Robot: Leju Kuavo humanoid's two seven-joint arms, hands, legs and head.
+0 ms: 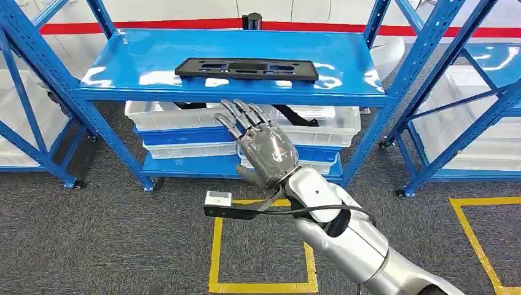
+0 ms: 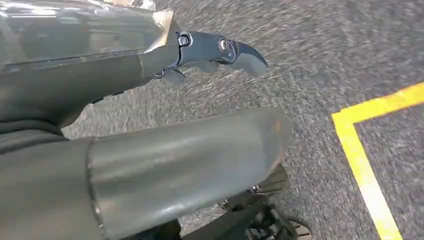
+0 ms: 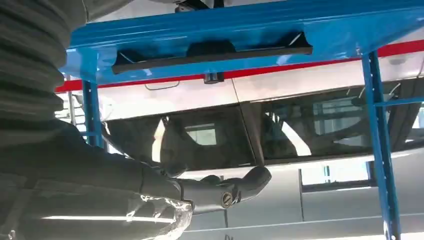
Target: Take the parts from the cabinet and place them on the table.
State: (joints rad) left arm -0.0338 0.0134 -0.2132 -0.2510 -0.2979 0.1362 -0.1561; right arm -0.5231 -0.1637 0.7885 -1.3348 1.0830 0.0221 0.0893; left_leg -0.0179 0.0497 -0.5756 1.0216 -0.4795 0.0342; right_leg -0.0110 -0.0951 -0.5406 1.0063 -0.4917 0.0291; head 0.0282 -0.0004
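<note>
A long flat black part [image 1: 247,68] with cut-outs lies on the top blue shelf [image 1: 147,61] of the cabinet. My right hand [image 1: 261,144] is raised in front of the shelf's front edge, a little below the part, its fingers stretched out and apart, holding nothing. In the right wrist view the part [image 3: 210,55] rests on the shelf edge beyond my right hand's fingers [image 3: 235,187]. My left hand [image 2: 150,125] hangs over the grey carpet with its fingers apart and nothing in it.
White bins [image 1: 325,123] stand on the lower shelves behind my right hand. More blue racks [image 1: 467,104] stand on both sides. Yellow tape lines [image 1: 215,246] mark the grey carpet below.
</note>
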